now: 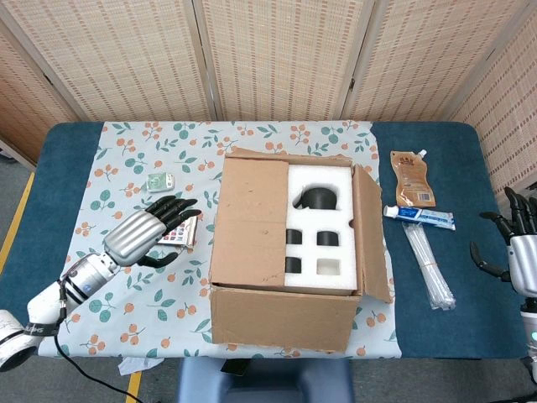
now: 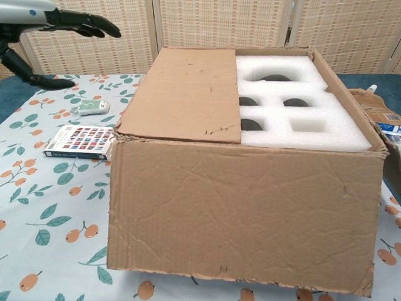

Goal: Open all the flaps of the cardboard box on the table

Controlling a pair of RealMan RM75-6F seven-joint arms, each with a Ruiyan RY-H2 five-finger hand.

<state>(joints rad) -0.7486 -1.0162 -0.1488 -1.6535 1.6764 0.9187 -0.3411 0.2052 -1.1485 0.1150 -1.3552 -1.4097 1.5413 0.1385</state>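
I'm seeing the cardboard box [image 1: 289,256] sitting mid-table, my left hand [image 1: 149,229] hovering left of it over the card pack [image 1: 168,228], toothpaste tube [image 1: 419,217] lying right

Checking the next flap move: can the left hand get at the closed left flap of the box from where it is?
Probably yes. The left hand hovers open above the colourful card box, beside the cardboard box. Nothing stands between it and the closed left flap, whose outer edge faces the hand.
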